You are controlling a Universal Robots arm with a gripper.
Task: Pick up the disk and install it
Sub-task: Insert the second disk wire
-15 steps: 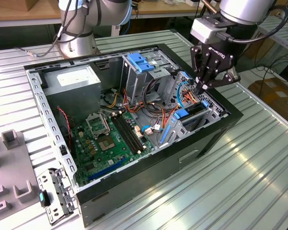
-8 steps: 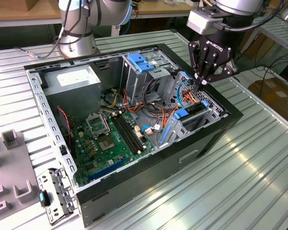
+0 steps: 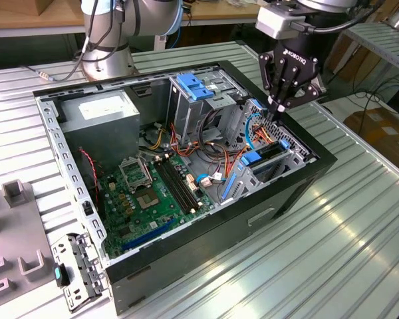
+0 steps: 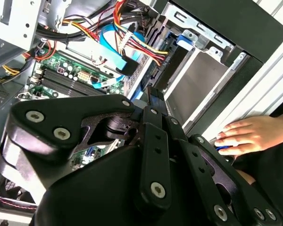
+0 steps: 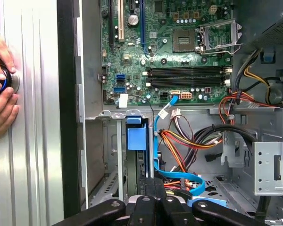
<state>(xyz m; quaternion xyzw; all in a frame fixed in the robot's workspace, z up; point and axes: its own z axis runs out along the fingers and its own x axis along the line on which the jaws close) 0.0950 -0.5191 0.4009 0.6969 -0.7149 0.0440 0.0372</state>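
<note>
Claw (image 3: 279, 113) down over the open computer case (image 3: 206, 232), and I hung above the drive cage (image 3: 289, 156) in the case's corner on the exterior view's right. My fingers were drawn narrow, the tips almost together. The disk (image 3: 269, 154) stood on edge in that cage, its blue rail end (image 5: 136, 136) facing up toward the motherboard (image 5: 179, 52) in the first wrist view. My fingertips sat right at the disk's upper edge, but they did not pinch it. A bundle of orange, yellow and blue cables (image 5: 179, 146) ran just beside the cage. Out on the ribbed metal table (image 3: 319, 252), beyond the case's black wall, a person's hand (image 5: 2, 94) rested on a small round knob (image 5: 12, 82).
</note>
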